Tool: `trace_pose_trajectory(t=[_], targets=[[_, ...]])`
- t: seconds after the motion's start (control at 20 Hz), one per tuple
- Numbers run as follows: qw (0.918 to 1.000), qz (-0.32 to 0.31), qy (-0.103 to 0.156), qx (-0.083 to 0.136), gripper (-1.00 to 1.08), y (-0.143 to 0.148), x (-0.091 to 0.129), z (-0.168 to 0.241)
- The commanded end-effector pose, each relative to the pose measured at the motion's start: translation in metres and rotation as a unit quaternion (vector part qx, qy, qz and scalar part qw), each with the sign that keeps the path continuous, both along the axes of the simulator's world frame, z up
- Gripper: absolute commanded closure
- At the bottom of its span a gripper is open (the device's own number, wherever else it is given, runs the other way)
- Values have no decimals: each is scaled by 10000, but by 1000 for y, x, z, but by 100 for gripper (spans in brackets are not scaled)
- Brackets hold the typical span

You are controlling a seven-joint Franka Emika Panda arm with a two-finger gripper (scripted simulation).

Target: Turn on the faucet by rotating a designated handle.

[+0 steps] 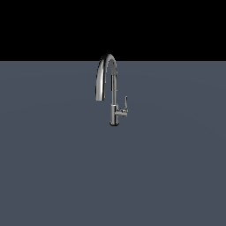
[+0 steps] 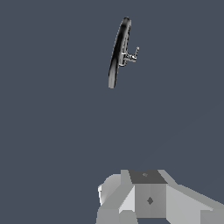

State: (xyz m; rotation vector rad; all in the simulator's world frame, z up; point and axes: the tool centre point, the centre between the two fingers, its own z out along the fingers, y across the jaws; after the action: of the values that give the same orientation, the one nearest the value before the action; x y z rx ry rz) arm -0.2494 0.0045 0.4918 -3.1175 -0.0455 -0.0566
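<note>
Faucet [image 1: 107, 84], just one, stands upright on the grey floor [image 1: 53, 167], its arched spout curling toward the exterior view's left. One handle [image 1: 126, 103], a thin lever, sticks up from a stub on the body's right side in that view. My wrist camera sees the faucet from above, well apart from me, its base in view. My pincer [image 2: 151, 199] is cut off; whether it is spread I cannot tell.

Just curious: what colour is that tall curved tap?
Shiny silver chrome faucet with a dark base, clearest in the exterior view.
</note>
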Motion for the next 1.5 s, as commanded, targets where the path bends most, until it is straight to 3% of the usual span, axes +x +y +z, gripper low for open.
trace_pose_trajectory(t=[0.0, 0.35, 0.7, 1.05, 1.45], targets=[[10000, 0, 0, 0, 108, 0, 0, 0], [9999, -88, 72, 86, 108, 0, 7, -1], [9983, -355, 291, 348, 108, 1, 28, -5], [9913, -813, 667, 797, 108, -1, 65, -13], [9724, -1435, 1176, 1412, 108, -7, 113, -29]])
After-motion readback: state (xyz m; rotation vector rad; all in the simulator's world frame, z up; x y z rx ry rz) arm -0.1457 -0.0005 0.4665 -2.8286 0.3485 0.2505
